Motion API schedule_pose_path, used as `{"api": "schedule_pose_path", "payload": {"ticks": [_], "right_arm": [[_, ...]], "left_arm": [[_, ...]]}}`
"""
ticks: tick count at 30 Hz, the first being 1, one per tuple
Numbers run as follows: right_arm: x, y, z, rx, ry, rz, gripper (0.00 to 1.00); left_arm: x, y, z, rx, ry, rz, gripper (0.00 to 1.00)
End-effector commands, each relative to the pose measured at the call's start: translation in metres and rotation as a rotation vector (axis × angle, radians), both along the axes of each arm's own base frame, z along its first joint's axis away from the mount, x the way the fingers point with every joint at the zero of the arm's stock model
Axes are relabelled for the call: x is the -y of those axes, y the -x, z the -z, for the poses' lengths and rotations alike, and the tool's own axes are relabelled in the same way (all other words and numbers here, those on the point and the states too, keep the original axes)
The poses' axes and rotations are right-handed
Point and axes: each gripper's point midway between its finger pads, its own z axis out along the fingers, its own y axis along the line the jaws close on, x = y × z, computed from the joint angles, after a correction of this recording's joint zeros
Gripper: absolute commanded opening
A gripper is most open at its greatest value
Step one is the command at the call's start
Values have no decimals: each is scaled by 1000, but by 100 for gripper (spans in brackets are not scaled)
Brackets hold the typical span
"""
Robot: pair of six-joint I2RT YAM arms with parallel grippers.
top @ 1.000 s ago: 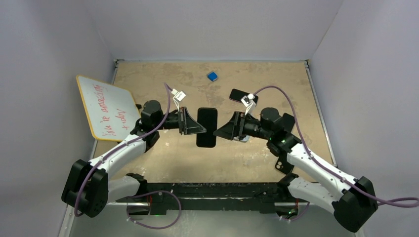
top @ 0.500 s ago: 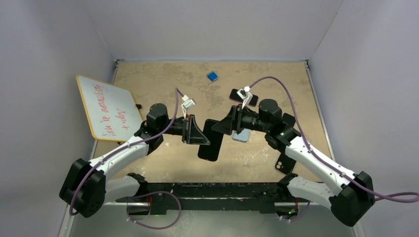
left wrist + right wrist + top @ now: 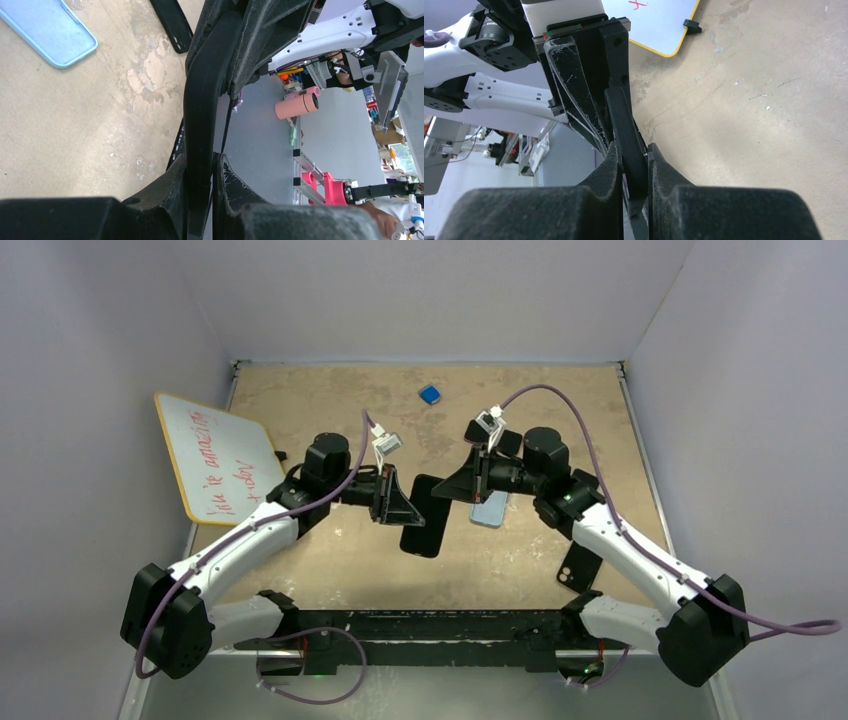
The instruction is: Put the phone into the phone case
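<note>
A black phone (image 3: 425,516) hangs tilted above the table's middle, held from both sides. My left gripper (image 3: 404,508) is shut on its left edge; in the left wrist view the phone (image 3: 204,100) runs edge-on between those jaws (image 3: 200,162). My right gripper (image 3: 452,487) is shut on the upper right edge, and its wrist view shows the phone (image 3: 623,122) pinched between the fingers (image 3: 633,150). A light blue phone case (image 3: 491,509) lies flat on the table just right of the phone, also seen as the blue phone case (image 3: 47,30).
A whiteboard (image 3: 215,455) with red writing leans at the left. A small blue object (image 3: 430,394) lies at the back. A black phone-like slab (image 3: 478,430) sits behind the right wrist, and a black case (image 3: 578,567) lies near the right arm.
My right gripper has shut on the phone's right edge. My left arm carried the phone slightly toward the front and it now tilts more.
</note>
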Motion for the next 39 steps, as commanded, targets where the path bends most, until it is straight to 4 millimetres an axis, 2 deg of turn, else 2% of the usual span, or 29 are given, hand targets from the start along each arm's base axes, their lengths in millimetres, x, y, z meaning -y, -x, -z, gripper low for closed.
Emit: {"api": "schedule_pose_path", "payload": {"ticks": [1, 6, 9, 11, 15, 21, 23, 25, 27, 28, 32, 35, 36, 39], "right_arm": [[8, -24, -3, 20, 31, 113, 2], [11, -15, 11, -25, -9, 122, 47], [12, -8, 19, -59, -41, 111, 60], [10, -4, 27, -88, -59, 93, 59], [6, 1, 37, -135, -98, 45, 47], [0, 6, 34, -148, -176, -13, 39], [-1, 7, 35, -161, -183, -18, 31], [-1, 7, 37, -165, -185, -17, 18], [-1, 6, 38, -172, -183, -12, 4], [-1, 4, 39, -176, -177, 0, 0], [1, -6, 46, -187, -116, 57, 0], [5, -7, 57, -227, -82, 94, 0], [7, -9, 59, -226, -69, 113, 7], [13, -11, 62, -216, -37, 157, 37]], "left_arm": [[-4, -20, 11, 5, -78, -123, 0], [4, -24, -31, 61, 79, -144, 0], [4, -26, -53, 88, 146, -179, 0], [5, -26, -61, 92, 183, -183, 0], [8, -28, -64, 78, 220, -180, 0], [9, -32, -58, 72, 210, -191, 0], [9, -33, -55, 66, 205, -198, 0], [8, -36, -51, 64, 185, -219, 0], [6, -42, -40, 55, 137, -254, 0], [4, -46, -33, 54, 101, -273, 0], [-2, -61, -6, 56, -42, -322, 0], [-2, -62, 3, 40, -67, -326, 0], [-2, -62, 3, 36, -64, -325, 0], [-4, -68, 6, 29, -69, -345, 0]]}}
